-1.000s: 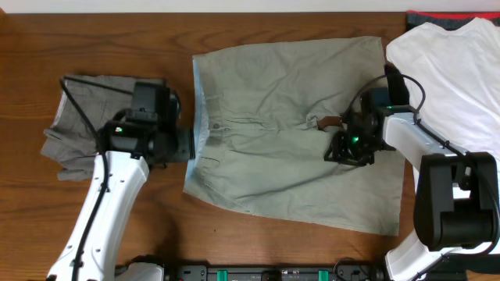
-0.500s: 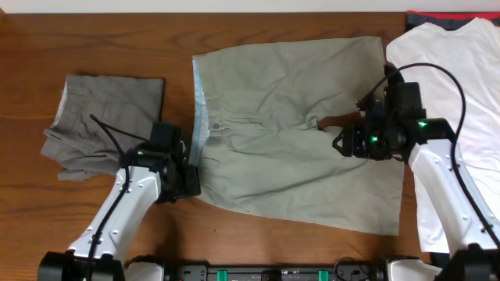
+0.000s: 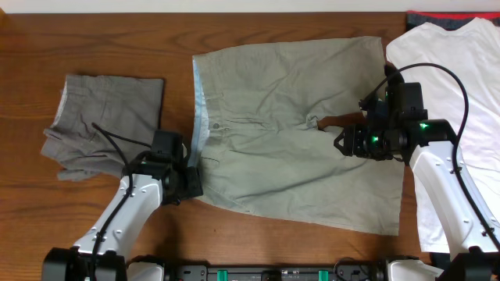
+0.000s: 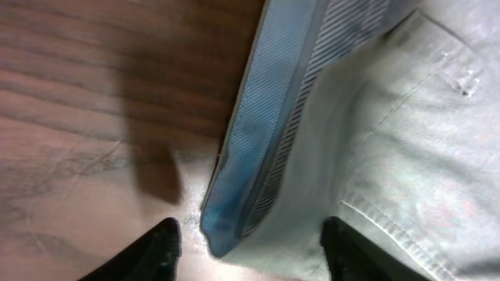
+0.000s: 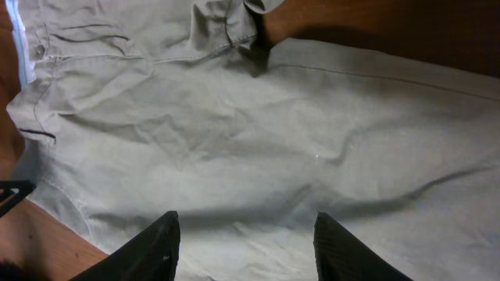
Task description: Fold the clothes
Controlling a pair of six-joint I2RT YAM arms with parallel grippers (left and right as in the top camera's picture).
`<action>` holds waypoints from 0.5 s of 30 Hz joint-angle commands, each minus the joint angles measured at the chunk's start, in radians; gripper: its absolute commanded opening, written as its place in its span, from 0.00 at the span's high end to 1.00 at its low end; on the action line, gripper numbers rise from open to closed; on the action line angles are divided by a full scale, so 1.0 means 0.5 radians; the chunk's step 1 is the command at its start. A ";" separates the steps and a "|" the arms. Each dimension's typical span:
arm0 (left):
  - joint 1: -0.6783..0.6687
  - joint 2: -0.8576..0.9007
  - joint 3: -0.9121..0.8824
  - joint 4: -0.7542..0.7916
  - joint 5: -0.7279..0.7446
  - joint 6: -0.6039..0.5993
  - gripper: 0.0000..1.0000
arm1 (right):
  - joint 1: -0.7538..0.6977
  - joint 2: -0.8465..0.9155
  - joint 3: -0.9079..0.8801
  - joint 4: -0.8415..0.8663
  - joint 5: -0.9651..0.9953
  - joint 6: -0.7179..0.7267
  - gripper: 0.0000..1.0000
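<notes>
Left wrist view is showing the left gripper (image 4: 251, 238) released, a waistband corner of the khaki shorts (image 4: 391, 140) lying between its cropped fingertips; the right gripper (image 5: 246, 226) is hovering released above them.

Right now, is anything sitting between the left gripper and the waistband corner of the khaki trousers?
Nothing visible does. In the left wrist view the left gripper is open, its fingers either side of the waistband corner of the khaki trousers, with only bare table beside it.
</notes>
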 commanded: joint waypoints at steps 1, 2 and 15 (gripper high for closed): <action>0.001 0.056 -0.046 0.003 -0.002 -0.132 0.44 | -0.021 -0.014 0.006 -0.004 0.014 0.027 0.47; 0.002 0.076 -0.055 -0.006 -0.002 -0.183 0.47 | -0.021 -0.014 0.006 -0.010 0.014 0.027 0.47; 0.002 0.175 -0.060 -0.061 -0.005 -0.397 0.89 | -0.265 -0.014 0.005 -0.202 0.163 0.214 0.48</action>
